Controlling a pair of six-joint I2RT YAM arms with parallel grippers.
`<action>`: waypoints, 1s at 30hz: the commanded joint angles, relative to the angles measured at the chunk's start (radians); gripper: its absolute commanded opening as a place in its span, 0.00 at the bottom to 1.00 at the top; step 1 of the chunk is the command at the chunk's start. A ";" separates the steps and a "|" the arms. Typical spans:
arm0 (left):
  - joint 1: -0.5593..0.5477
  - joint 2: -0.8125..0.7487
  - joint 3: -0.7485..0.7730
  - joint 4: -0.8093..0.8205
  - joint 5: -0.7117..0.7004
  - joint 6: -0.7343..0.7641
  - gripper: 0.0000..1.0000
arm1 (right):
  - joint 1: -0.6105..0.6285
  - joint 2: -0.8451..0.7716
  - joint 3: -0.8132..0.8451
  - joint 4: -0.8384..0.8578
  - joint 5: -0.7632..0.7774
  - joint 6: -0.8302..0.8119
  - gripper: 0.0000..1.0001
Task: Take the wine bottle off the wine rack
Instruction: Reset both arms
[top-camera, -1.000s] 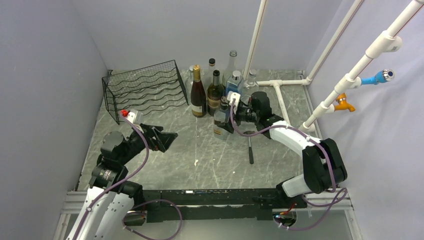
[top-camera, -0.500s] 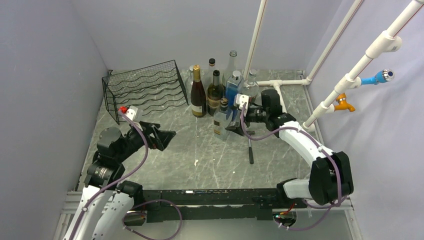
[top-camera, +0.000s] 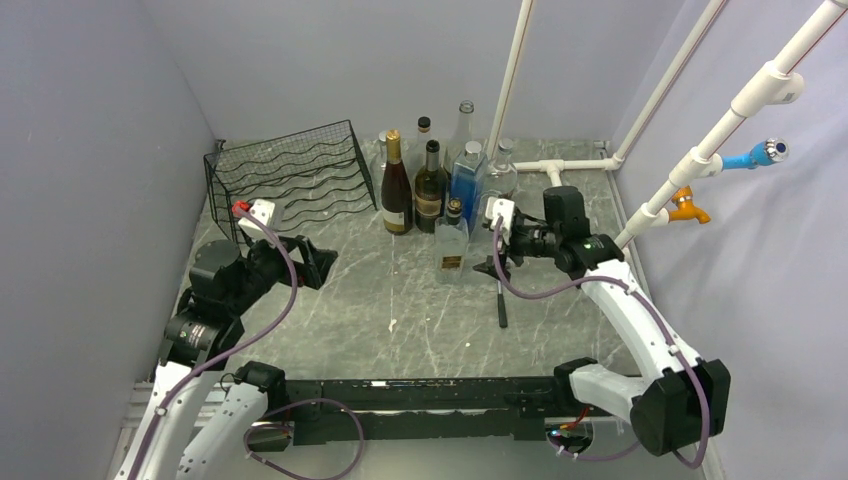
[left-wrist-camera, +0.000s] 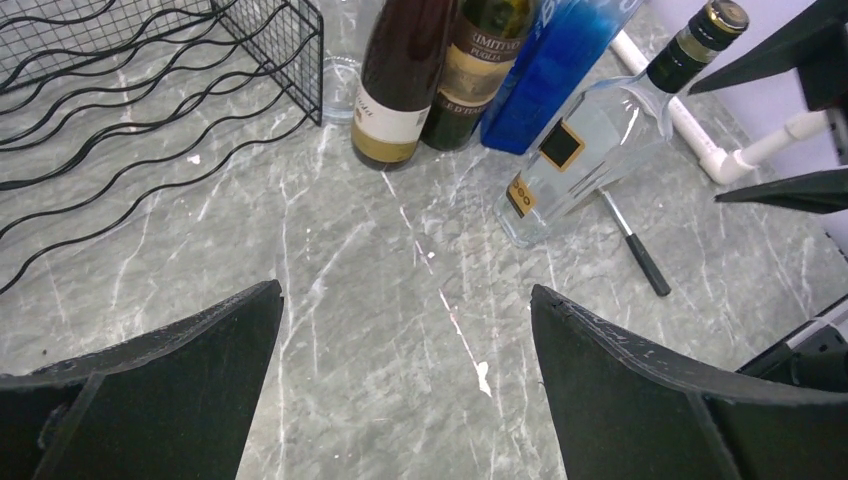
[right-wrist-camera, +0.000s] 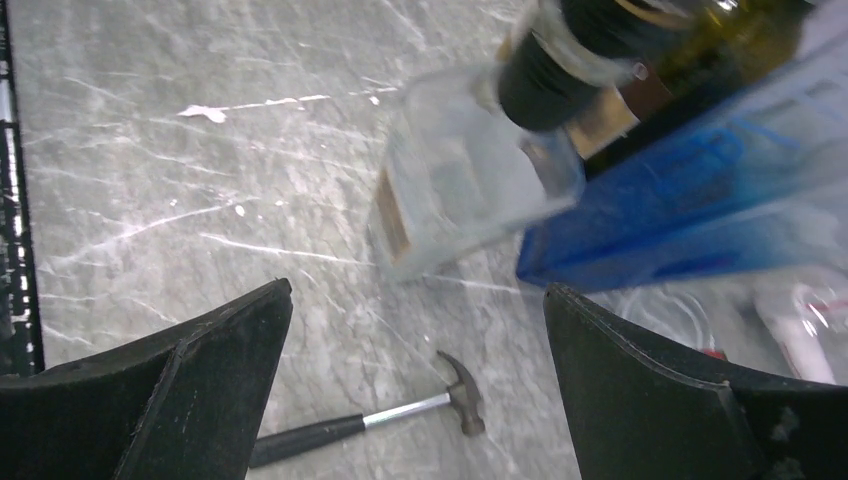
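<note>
Most of wine rack (left-wrist-camera: 290, 50) off-frame

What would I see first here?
A huddle of tall glass bottles, dark, clear and bright blue, stands at the back of the grey marble table. Beside them on the left sits a black wire rack, and one clear square bottle stands alone in front, by the right arm's open pincer.

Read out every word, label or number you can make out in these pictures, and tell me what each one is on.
"...IMITIVO" above "PUGLIA", first letters cut off: front label of the dark green bottle.
Cream label on the dark brown bottle: script too small to read.
Gold and black labels on the clear square bottle: too small and blurred to read.
Blue bottle: no readable text shows.
</note>
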 joint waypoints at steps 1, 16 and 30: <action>-0.001 -0.007 0.028 -0.005 -0.036 0.031 1.00 | -0.046 -0.040 0.017 -0.036 0.045 0.043 1.00; -0.001 -0.067 0.053 -0.020 -0.067 0.047 0.99 | -0.192 -0.175 0.134 -0.157 0.071 0.259 1.00; -0.001 -0.106 0.115 -0.044 -0.179 0.058 1.00 | -0.358 -0.322 0.195 -0.174 0.106 0.495 1.00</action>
